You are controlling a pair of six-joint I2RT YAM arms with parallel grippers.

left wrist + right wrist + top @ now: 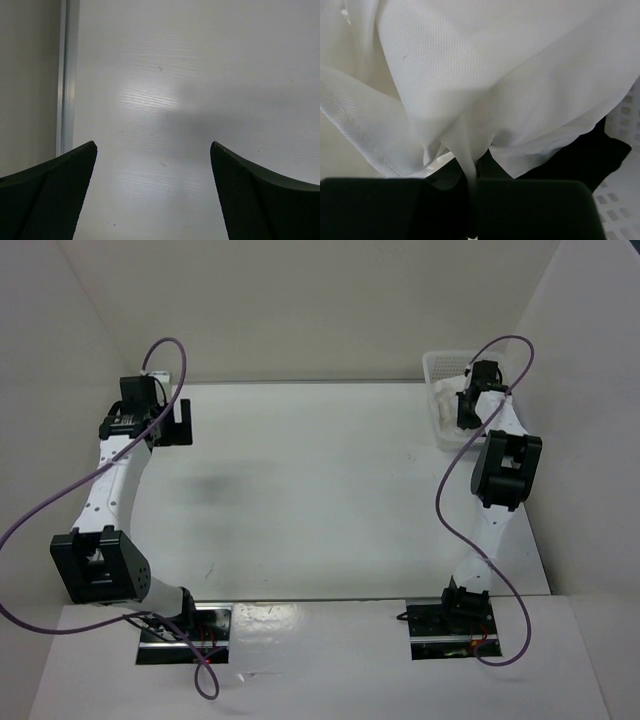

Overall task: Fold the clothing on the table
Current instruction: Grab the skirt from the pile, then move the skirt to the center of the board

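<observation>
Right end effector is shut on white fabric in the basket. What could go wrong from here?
1. The right end effector pinches only a thin fold of the clothing, so it may slip out on the lift.
2. The black cloth lies right against the clothing and could be dragged along.
3. Fabric may snag the mesh basket and pull it.
</observation>
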